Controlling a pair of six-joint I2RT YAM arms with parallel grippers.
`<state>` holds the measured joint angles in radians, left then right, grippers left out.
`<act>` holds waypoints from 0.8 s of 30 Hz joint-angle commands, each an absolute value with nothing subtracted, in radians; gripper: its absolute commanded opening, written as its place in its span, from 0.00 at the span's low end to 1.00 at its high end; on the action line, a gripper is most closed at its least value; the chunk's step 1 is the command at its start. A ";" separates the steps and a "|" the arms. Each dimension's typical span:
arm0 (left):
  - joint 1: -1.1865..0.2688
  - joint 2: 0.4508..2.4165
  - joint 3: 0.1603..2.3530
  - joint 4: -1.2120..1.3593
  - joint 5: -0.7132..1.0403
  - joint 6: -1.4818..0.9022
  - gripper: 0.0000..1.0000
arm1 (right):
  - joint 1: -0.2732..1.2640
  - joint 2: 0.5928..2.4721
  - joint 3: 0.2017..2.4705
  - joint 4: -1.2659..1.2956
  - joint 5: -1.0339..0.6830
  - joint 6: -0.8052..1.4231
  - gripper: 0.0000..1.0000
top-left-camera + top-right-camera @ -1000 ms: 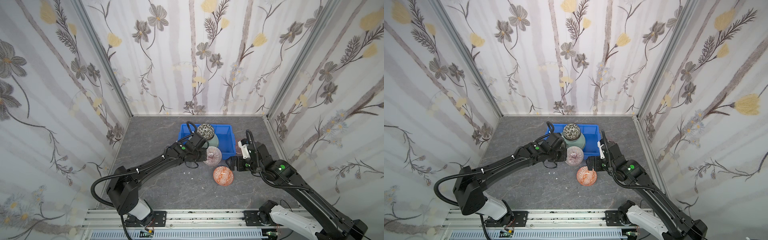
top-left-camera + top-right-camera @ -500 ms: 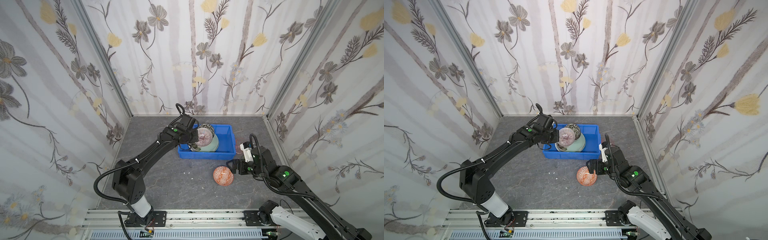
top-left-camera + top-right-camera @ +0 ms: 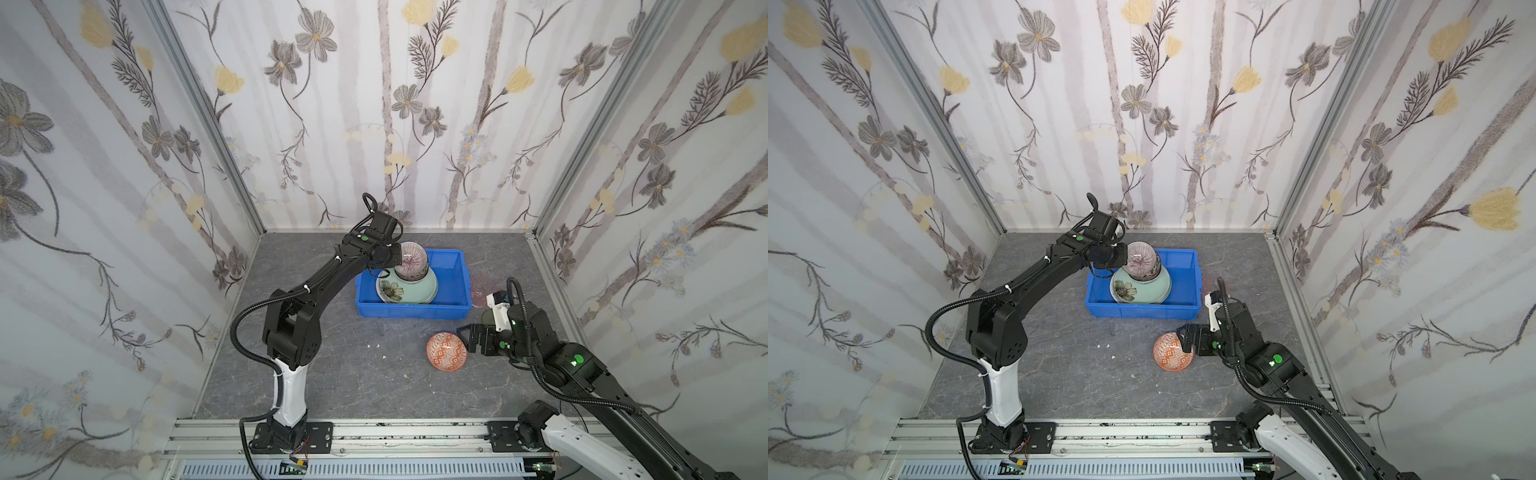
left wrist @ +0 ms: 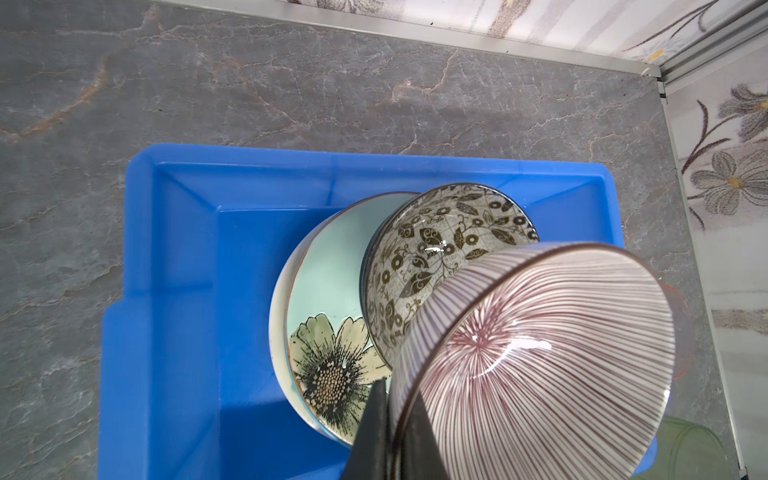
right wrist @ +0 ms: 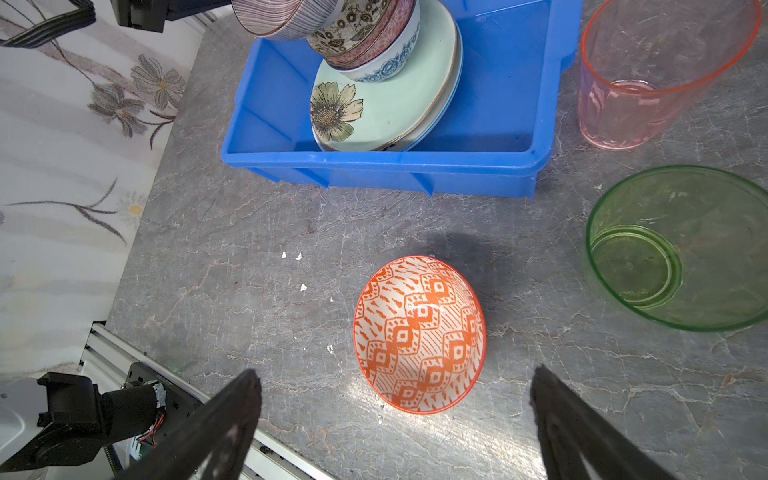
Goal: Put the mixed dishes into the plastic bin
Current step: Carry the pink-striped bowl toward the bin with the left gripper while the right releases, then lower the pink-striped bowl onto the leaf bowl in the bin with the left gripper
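My left gripper (image 4: 392, 401) is shut on the rim of a striped bowl (image 4: 540, 353), held tilted over the blue plastic bin (image 3: 451, 266). Below it in the bin, a black-white bowl (image 4: 436, 245) tops a stack with a blue-white bowl (image 5: 386, 66), on a mint green flower plate (image 5: 395, 95) that lies on more plates. An orange bowl (image 3: 446, 351) sits on the table in front of the bin. My right gripper (image 5: 395, 399) stands open just short of it, one finger on either side, touching nothing.
A pink tumbler (image 5: 648, 70) stands on the table right of the bin, and a green tumbler (image 5: 681, 249) stands nearer the right arm. Small white chips (image 5: 291, 255) lie on the grey table (image 3: 332, 374). Patterned walls close in three sides.
My left gripper has carried the striped bowl from the table in front of the bin up and back over the stack in the bin. The right gripper has drawn nearer the orange bowl.
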<state>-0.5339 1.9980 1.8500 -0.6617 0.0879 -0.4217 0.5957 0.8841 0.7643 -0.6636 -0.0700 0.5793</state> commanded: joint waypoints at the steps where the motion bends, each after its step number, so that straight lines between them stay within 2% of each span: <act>1: -0.529 2.029 1.886 -0.639 0.106 -0.422 0.00 | 0.597 0.870 0.761 -0.627 -0.040 0.606 1.00; 24: -0.527 2.144 1.960 -0.644 0.103 -0.449 0.00 | 0.585 0.827 0.690 -0.638 -0.038 0.616 1.00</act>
<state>-0.5282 2.1403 1.9480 -0.6640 0.1051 -0.4313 0.5869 0.8295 0.6949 -0.6674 -0.0452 0.6022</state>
